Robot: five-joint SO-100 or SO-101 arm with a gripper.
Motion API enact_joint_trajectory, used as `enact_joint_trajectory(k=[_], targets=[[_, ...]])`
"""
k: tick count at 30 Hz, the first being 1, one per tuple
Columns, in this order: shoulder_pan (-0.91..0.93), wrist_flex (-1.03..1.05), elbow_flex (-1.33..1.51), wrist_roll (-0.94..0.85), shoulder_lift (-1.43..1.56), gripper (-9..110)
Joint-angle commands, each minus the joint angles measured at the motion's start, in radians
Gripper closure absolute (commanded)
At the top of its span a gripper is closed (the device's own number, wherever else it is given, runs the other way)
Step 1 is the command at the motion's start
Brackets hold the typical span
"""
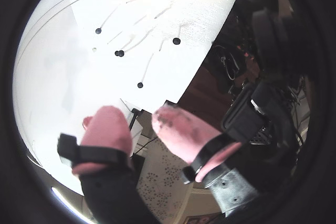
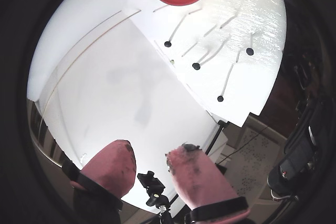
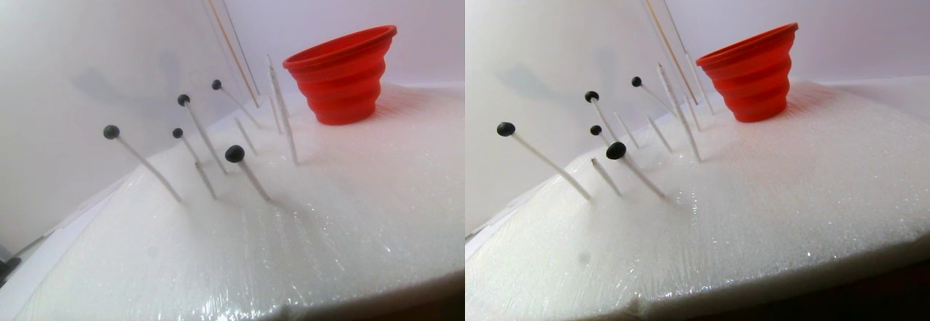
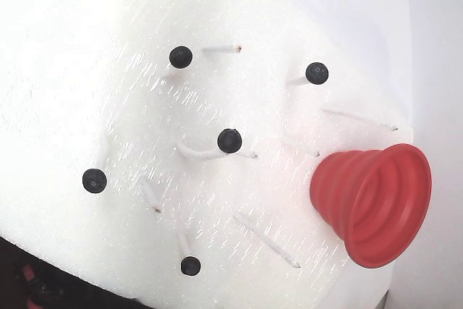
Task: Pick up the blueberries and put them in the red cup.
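The claw (image 2: 148, 162) hangs open and empty, well clear of the foam. Five blueberries (image 4: 229, 140) sit atop thin white pegs (image 4: 264, 239); the red cup (image 4: 376, 204) stands beside them. Risk: neighbouring pegs get bent or knocked on descent.

In the fixed view, thin white pegs (image 4: 268, 240) lean every way across the foam pad (image 4: 65, 70), five of them tipped with blueberries (image 4: 229, 140), so any way down between them is narrow. The red cup (image 4: 376, 204) blocks the right edge. The pad's upper left lies bare. The tool (image 2: 148, 156) hangs parted, well clear.
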Motion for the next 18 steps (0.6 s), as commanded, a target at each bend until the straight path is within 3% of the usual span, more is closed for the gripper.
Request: enact_joint_trajectory(k=[1,7,9,18], targets=[[0.003,-0.005,-0.038,-0.005,-0.006,90],[-0.089,-0.005,-0.037,-0.008,-0.015,86],[-0.140,-0.005,-0.037,-0.009,-0.012,90],[-0.100,-0.005,-0.044,-0.023,-0.014,91]])
